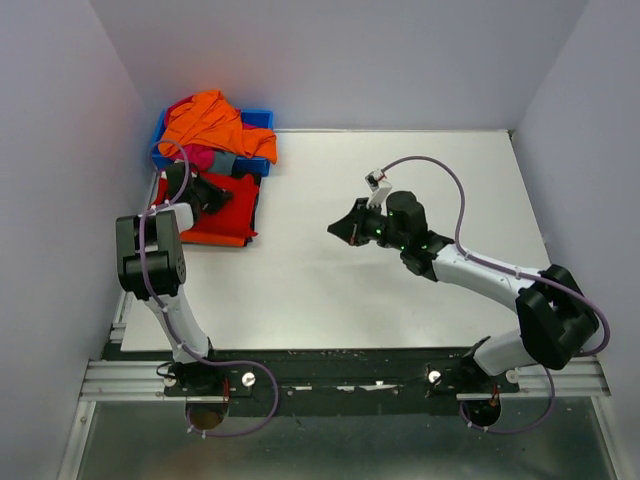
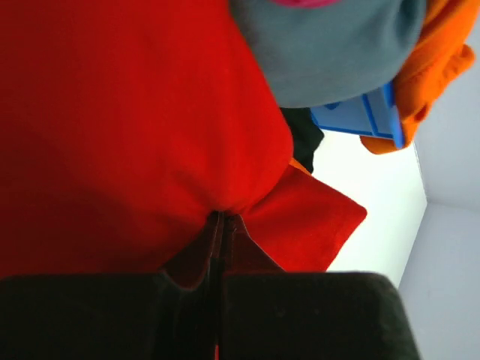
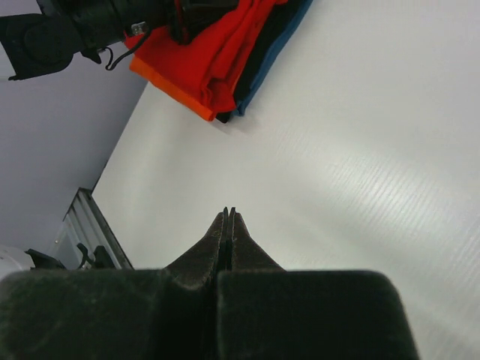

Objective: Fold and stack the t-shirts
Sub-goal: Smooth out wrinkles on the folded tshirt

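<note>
A folded bright red t-shirt (image 1: 238,208) lies on top of a stack at the table's left, with an orange shirt's edge (image 1: 215,237) showing under it. My left gripper (image 1: 215,195) rests on it and is shut. In the left wrist view the red cloth (image 2: 112,112) puckers into the closed tips of the left gripper (image 2: 223,216). More shirts fill the blue bin: orange (image 1: 213,122), pink (image 1: 200,157) and grey (image 1: 222,163). My right gripper (image 1: 343,229) is shut and empty over the bare table middle; it also shows in the right wrist view (image 3: 229,212).
The blue plastic bin (image 1: 262,118) stands at the back left corner, just behind the stack. In the right wrist view the stack (image 3: 202,60) shows dark and blue layers (image 3: 262,67) under the red and orange. Walls close the left, back and right sides.
</note>
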Tool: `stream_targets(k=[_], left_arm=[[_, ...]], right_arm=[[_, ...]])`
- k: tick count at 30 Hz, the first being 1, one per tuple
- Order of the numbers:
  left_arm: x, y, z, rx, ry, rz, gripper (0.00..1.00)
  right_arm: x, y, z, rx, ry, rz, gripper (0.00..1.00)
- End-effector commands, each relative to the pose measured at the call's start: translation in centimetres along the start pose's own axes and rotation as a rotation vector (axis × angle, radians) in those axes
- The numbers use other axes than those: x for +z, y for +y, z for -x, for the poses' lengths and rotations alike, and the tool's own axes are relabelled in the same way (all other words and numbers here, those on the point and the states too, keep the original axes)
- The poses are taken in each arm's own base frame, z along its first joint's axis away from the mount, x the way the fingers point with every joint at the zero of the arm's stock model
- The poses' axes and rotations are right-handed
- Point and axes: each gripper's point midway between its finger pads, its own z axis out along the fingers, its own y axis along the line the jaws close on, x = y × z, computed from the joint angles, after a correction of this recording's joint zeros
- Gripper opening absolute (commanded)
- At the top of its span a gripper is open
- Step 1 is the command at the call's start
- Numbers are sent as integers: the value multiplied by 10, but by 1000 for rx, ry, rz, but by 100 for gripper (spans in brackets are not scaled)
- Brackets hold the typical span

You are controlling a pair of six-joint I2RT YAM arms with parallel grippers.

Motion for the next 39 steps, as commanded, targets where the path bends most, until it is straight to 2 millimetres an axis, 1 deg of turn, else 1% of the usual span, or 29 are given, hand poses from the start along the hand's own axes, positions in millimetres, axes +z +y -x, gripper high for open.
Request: stream_targets(k=[1,3,5,7,8,9,10,11,13,14,15,16,17,18,19,20,21,22,25,29,31,32,35,37,38,39], left_arm=[[15,-7,12,4,-38,-36,0],[8,-22,17,33,-60,-55,0],[-6,-43,20,76,-83,-77,0],[-22,-63,15,126,-108,-91,1],[-31,-75,8,160,-118,-97,2],[-37,-82,-5,194,-116,-100,3],[-47,-90,-13,229,-133,-110,4],[-52,-97,-32,270,-119,-118,6],[-70,-102,-55,330,-139,-121,9],[-77,-100,-68,354,-140,-127,12],[-86,-103,-80,385,-144,-146,16],[-94,-100,-92,412,-141,-152,22],[-104,-100,-103,439,-139,-170,35],[-112,-96,-111,468,-156,-167,54],[-120,-94,-121,493,-152,-170,72],[-128,-87,-126,508,-172,-153,90],[-134,-83,-137,528,-161,-167,99],[-141,-80,-144,543,-156,-181,99],[-154,-61,-161,535,-120,-191,99],[-168,-35,-158,540,-169,-155,99],[-176,-29,-152,568,-212,-152,99],[-181,-32,-150,576,-234,-177,99],[-188,-32,-158,555,-259,-283,99],[-186,-18,-158,457,-278,-260,99],[-188,-18,-157,447,-287,-261,99],[-192,-22,-157,468,-288,-283,99]], right_arm=[[-5,-6,8,-47,-69,-22,1],[-5,-7,7,-48,-67,-25,1],[-5,-8,8,-52,-72,-30,1],[-7,-11,11,-54,-90,-49,1],[-10,-14,12,-53,-101,-67,1],[-13,-18,13,-51,-117,-91,1],[-17,-22,17,-55,-140,-115,1],[-22,-26,17,-55,-156,-141,1],[-34,-32,24,-67,-199,-189,1],[-43,-38,29,-70,-234,-232,5],[-52,-40,35,-73,-264,-259,14],[-61,-43,35,-73,-276,-289,35],[-71,-44,39,-78,-301,-308,55],[-82,-47,40,-77,-319,-331,84],[-92,-50,41,-85,-329,-364,100],[-103,-51,43,-100,-344,-386,100],[-112,-57,38,-110,-332,-419,100],[-123,-59,38,-116,-342,-439,100],[-151,-68,32,-124,-391,-489,100],[-176,-86,16,-126,-451,-537,100],[-190,-94,13,-122,-496,-571,100],[-196,-102,11,-104,-523,-607,100],[-206,-115,4,-77,-579,-643,100],[-210,-117,5,-80,-602,-646,100],[-211,-118,5,-79,-607,-652,100],[-211,-119,4,-79,-606,-656,100]])
